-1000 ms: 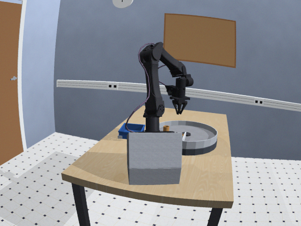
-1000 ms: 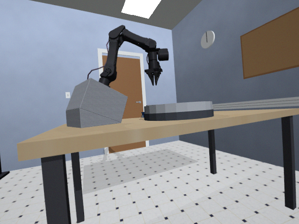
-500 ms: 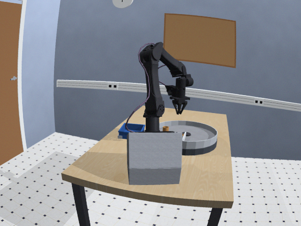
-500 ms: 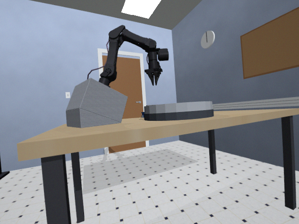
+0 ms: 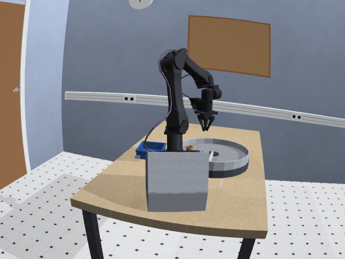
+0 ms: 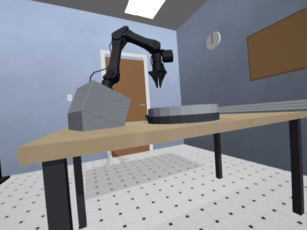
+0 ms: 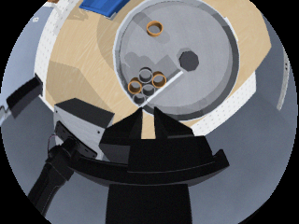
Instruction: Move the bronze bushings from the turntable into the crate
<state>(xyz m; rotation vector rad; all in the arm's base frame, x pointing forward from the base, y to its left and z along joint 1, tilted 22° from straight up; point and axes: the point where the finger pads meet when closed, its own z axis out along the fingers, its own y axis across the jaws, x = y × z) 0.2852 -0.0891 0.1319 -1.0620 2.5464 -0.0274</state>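
Observation:
The grey turntable [image 5: 220, 156] [image 7: 177, 56] has a raised rim and a white divider wall. One bronze bushing [image 7: 155, 28] [image 5: 190, 148] stands alone near the rim on the crate side. Two more bronze bushings [image 7: 135, 86] [image 7: 159, 78] cluster against the divider with three steel bushings [image 7: 145, 75] [image 7: 149, 91]. The blue crate [image 5: 150, 149] sits beside the arm's base. My gripper [image 5: 206, 128] [image 6: 158, 85] [image 7: 148, 110] hangs high above the turntable's near edge, pointing down. Its fingers are nearly together, with only a narrow gap and nothing between them.
A large grey box [image 5: 177, 181] [image 6: 98, 109] stands at the table's front, in front of the arm's base, and hides part of the turntable in the top view. The turntable's dark centre hub [image 7: 189, 60] is bare.

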